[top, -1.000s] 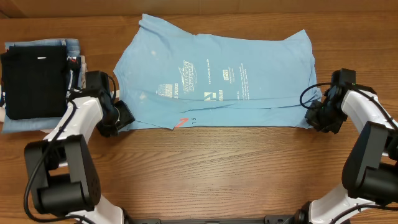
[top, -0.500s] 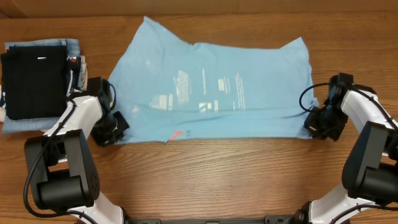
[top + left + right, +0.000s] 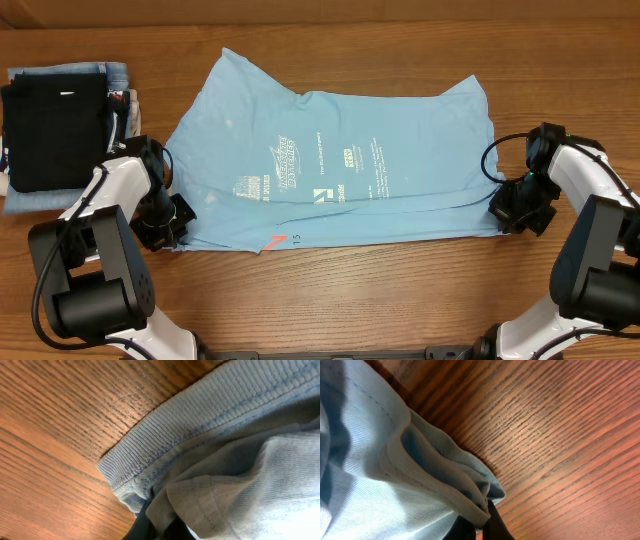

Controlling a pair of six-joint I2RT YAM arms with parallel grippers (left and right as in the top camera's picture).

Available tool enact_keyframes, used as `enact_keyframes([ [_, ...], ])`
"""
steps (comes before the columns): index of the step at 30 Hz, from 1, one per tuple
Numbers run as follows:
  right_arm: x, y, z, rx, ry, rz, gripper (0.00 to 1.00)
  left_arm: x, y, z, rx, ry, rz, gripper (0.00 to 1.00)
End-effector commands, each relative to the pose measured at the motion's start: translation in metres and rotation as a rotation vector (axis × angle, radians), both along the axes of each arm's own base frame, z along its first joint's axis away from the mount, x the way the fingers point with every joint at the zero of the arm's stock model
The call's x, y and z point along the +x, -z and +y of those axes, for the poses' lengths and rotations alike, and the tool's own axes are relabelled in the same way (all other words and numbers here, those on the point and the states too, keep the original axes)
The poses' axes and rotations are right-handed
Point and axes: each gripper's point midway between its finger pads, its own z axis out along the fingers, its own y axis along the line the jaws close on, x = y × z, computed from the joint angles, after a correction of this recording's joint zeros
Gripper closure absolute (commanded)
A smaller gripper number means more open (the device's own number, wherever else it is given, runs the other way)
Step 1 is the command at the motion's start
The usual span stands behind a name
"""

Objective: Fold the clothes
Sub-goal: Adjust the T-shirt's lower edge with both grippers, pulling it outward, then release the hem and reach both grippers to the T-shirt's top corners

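So both had just clamped tight: left tool (image 3: 168, 220) on the 8 o'clock corner of the T-shirt (image 3: 330, 170), right tool (image 3: 513, 208) on the 4 o'clock one. The hem got dragged toward 6 on the worktop (image 3: 350, 300), so it looked ready for folding.

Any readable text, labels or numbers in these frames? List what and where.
T-shirt chest print: white lettering, too small and blurred to read.
Near its lower edge: coral mark and two dark characters, not legible.
Folded black garment: small white tag, unreadable.
Wrist views: none.
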Motion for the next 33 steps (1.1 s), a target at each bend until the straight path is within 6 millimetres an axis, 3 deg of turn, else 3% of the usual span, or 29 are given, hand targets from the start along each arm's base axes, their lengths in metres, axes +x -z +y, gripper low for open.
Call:
enact_keyframes([
  [1,-0.001,-0.006,-0.007,-0.042,0.008,-0.014,0.96,-0.001,0.001,0.006,0.021,0.008,0.015,0.96],
  [5,0.003,-0.018,-0.008,-0.054,0.008,-0.055,0.90,0.005,-0.004,0.007,0.016,0.025,0.003,0.96],
  [9,0.006,-0.035,-0.008,-0.070,0.009,-0.112,0.74,0.015,-0.015,0.007,0.011,0.029,-0.033,0.95],
  [12,0.010,-0.050,-0.010,-0.086,0.010,-0.168,0.66,0.026,-0.028,0.003,-0.016,0.046,-0.095,0.87],
  [15,0.016,-0.063,-0.011,-0.101,0.011,-0.222,0.63,0.031,-0.042,0.004,-0.003,0.047,-0.149,0.52],
  [17,0.024,-0.071,-0.014,-0.110,0.004,-0.258,0.62,0.034,-0.051,0.002,-0.006,0.047,-0.185,0.36],
  [24,0.050,-0.091,-0.011,-0.080,-0.110,-0.356,0.62,0.047,-0.077,-0.015,-0.093,0.086,-0.320,0.36],
  [30,0.090,-0.144,0.001,-0.009,-0.226,-0.535,0.55,0.082,-0.128,-0.028,-0.113,0.271,-0.520,0.29],
  [33,0.111,-0.174,0.017,0.038,-0.334,-0.648,0.44,0.110,-0.164,-0.037,-0.119,0.337,-0.634,0.25],
])
